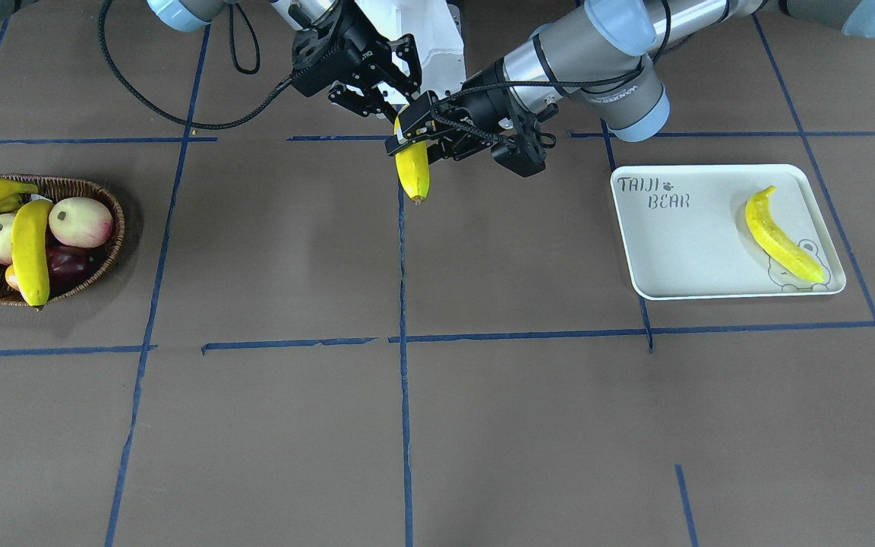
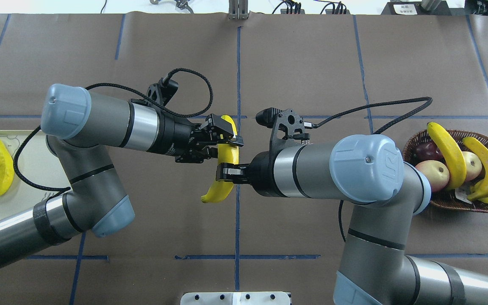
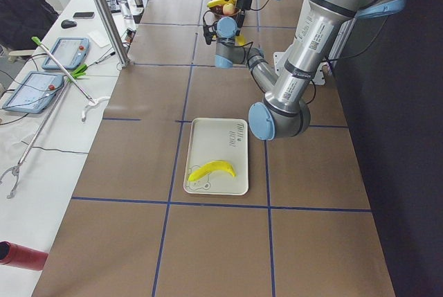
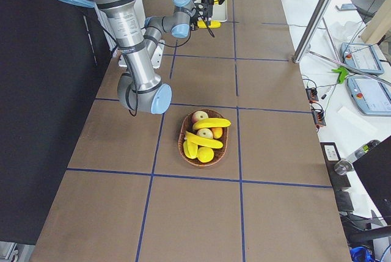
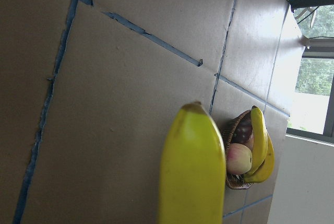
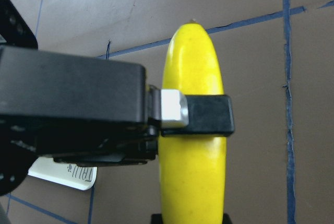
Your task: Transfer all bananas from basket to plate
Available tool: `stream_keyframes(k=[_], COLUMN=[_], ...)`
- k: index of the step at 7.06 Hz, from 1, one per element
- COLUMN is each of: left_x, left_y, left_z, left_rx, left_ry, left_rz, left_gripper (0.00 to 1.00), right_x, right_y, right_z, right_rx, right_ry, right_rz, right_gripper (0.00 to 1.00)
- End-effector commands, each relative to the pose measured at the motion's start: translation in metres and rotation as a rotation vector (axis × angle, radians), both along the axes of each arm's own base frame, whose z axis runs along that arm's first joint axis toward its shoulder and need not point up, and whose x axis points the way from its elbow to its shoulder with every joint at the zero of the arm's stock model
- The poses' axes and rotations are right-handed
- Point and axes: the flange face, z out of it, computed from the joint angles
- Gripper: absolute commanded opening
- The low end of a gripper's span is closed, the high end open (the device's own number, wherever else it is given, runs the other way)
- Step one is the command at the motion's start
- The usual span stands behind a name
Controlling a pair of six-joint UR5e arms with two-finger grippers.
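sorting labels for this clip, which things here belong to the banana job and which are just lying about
Job: basket, plate, held banana, banana on the plate, bananas in the basket.
Lying about: pale round fruits and dark red fruit in the basket, two tablets.

left gripper [image 2: 227, 135], right gripper [image 2: 226, 173]: closed, face-to-face

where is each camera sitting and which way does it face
Front-facing: across the table, facing the robot; left arm and right arm enter at top.
Overhead: behind the robot, looking down; arms enter from below.
Exterior left: end by the plate; left arm near.
Exterior right: end by the basket; right arm near.
Left wrist: along the held banana toward the basket.
Right wrist: onto it; left gripper clamps it.
Both wrist views share that banana.
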Motion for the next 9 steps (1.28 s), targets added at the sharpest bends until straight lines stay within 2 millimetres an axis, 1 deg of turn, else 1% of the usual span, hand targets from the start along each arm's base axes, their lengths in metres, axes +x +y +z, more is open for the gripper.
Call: stream_keyframes(k=[1,2,3,4,5,6,7,8,9], left_x=[-0.003,-0.004,-0.009,-0.017,-0.014,-0.031,-0.053,-0.082,-0.1], left_y=[-0.006,-0.008,-0.013,-0.027,-0.043,-0.063,-0.062,-0.064,-0.057], left_z=[0.003,0.004,0.005,0.009,0.018,0.032,0.07,0.099,0.163], left_rx=[-0.012,-0.014,-0.015,-0.039,-0.114,-0.072,-0.068,-0.042,-0.066], left_ry=[-0.02,-0.023,-0.024,-0.059,-0.216,-0.35,-0.469,-0.539,-0.63], left_rz=[-0.01,-0.015,-0.022,-0.042,-0.049,-0.077,-0.073,-0.091,-0.089], left_gripper=[0.0,0.0,0.0,0.0,0.0,0.0,0.0,0.0,0.0], right_x=[0.001,-0.003,-0.003,0.009,0.029,0.049,0.055,0.06,0.071], right_y=[0.001,0.006,0.006,0.01,0.012,0.014,0.009,-0.002,-0.018], right_z=[-0.003,-0.003,-0.002,-0.008,-0.015,-0.02,-0.014,-0.003,0.0], right_rx=[-0.005,0.001,0.003,0.007,-0.018,-0.039,-0.057,-0.089,-0.112], right_ry=[-0.009,-0.007,-0.007,-0.023,0.042,0.088,0.115,0.188,0.234], right_rz=[0.024,0.031,0.029,0.022,0.004,-0.002,-0.008,-0.003,0.032], right_gripper=[1.0,1.0,1.0,1.0,1.0,1.0,1.0,1.0,1.0])
